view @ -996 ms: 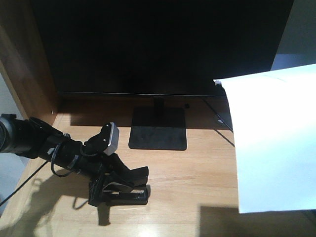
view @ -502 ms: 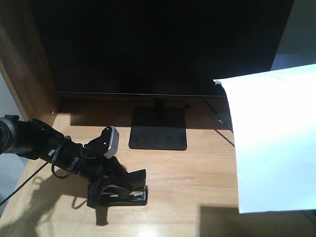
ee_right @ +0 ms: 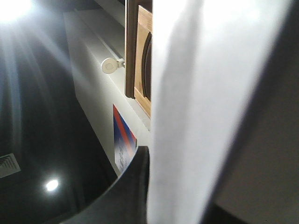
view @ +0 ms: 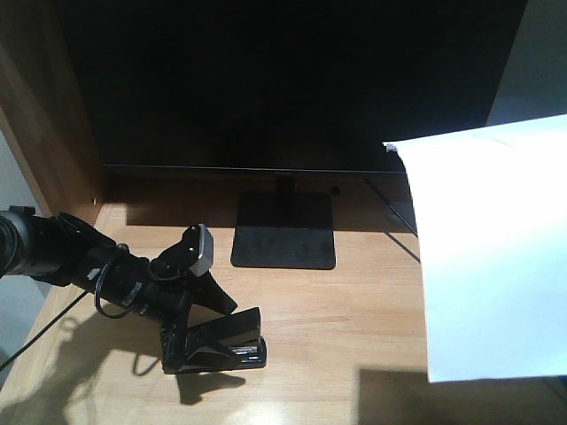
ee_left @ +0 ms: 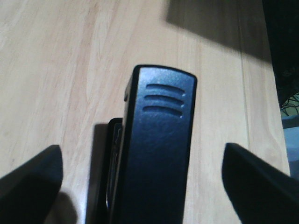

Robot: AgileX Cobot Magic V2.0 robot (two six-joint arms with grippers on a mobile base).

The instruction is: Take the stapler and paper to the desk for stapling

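Straddling the stapler, gripping the sheet

1. Left end effector (ee_left: 141, 154): released. My two fingers (ee_left: 32, 186) stand spread on either side of the stapler (view: 221, 347). The wrist view shows a gap of pale wood between each finger and the stapler's black body, so neither finger touches it.

2. Stapler position: flat on the table (view: 354, 301), in the front-left area, with its ribbed nose pointing away from my wrist. The monitor base (view: 283, 230) lies behind it and apart from it. The wooden side panel (view: 44, 115) bounds the table on the left.

3. Right end effector (ee_right: 149, 186): clenched on the paper (view: 496, 257). One dark finger lies against the sheet's face, and the opposite finger is hidden behind the sheet.

4. Paper position: raised above the table's right side, where it casts a shadow on the wood below. Its upper-left corner sits near the lower right corner of the monitor (view: 292, 80).

5. Open room: a bare stretch of wood lies between the stapler and the paper's left edge.
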